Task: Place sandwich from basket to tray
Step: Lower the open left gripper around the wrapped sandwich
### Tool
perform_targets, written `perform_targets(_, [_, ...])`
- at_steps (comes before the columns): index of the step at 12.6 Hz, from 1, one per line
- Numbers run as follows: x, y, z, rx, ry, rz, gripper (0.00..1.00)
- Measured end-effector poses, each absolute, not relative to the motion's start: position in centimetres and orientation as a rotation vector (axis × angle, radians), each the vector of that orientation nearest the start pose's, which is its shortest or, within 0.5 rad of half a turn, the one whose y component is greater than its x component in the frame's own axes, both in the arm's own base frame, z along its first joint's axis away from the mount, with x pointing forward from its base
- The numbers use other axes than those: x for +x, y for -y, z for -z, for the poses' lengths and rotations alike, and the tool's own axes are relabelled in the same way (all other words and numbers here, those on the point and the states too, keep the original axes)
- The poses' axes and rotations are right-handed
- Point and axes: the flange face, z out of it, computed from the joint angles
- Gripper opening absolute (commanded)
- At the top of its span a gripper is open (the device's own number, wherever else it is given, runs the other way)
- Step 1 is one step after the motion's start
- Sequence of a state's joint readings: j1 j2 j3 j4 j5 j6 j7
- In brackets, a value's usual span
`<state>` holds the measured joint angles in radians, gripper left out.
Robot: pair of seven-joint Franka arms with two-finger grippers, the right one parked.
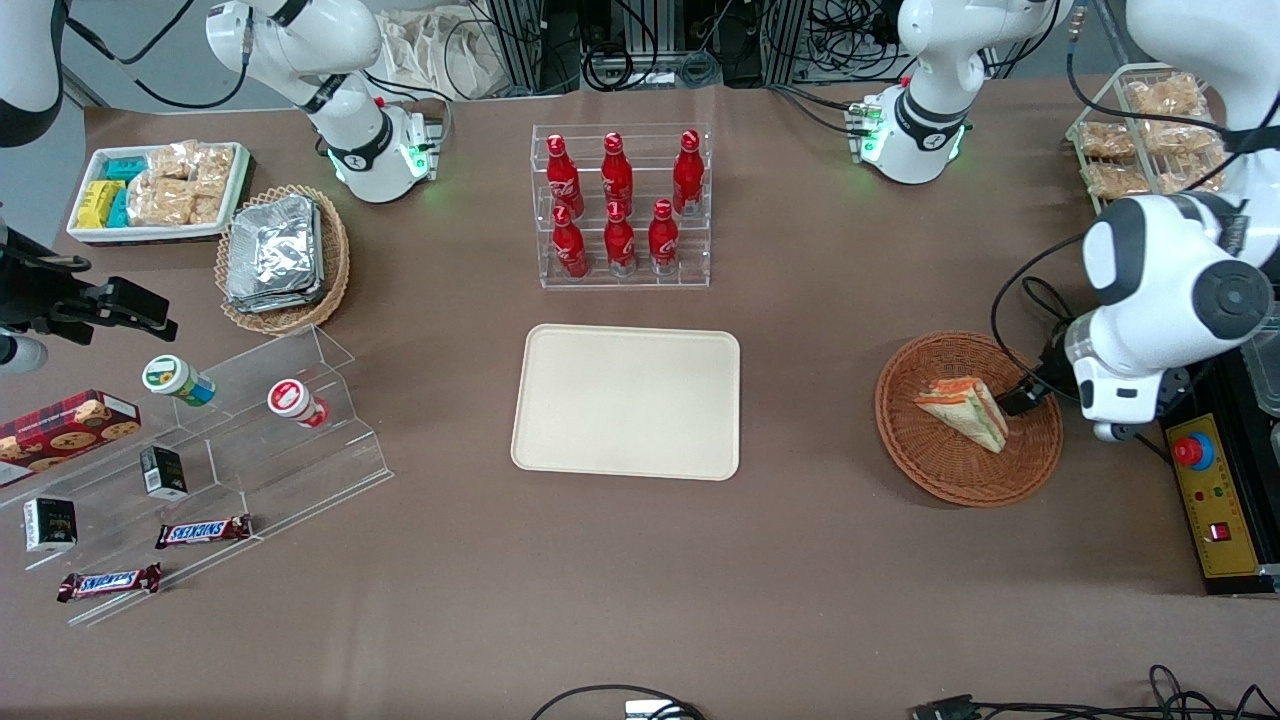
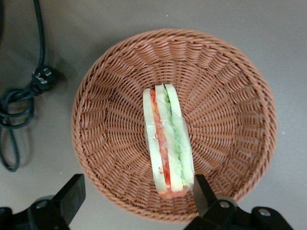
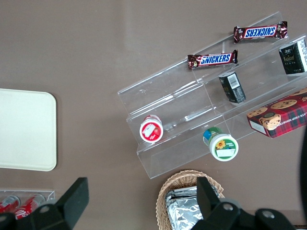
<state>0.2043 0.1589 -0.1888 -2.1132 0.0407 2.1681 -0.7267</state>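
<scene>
One sandwich in basket, open claw above, fingertips cropped

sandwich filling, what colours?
Red and green layers between pale bread on the sandwich; clearest in the left wrist view.
</scene>
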Motion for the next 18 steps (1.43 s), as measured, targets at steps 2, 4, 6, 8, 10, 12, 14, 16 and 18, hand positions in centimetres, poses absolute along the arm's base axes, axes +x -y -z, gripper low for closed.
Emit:
perform_targets(2, [54.3,-1.0,-32.5,-2.877,1.165,-0.116,1.0])
perform_targets(4, [54.1,-0.8,-32.5,-2.863,1.222,-0.078,1.0])
perform_targets(6, [53.7,-0.5,-31.7,-2.846,1.273,-0.069,1.0])
perform_targets(8, [53.3,-0.2,-30.4,-2.823,1.313,-0.092,1.0])
perform_targets(10, [53.2,0.0,-29.4,-2.82,1.328,-0.094,1.0])
perform_targets(12, [53.3,0.0,-28.3,-2.817,1.346,-0.095,1.0])
perform_targets(14, [53.4,0.3,-27.5,-2.817,1.361,-0.091,1.0])
perform_targets(16, [53.5,0.9,-27.1,-2.812,1.375,-0.092,1.0])
perform_targets(18, [53.6,1.0,-27.3,-2.813,1.38,-0.085,1.0])
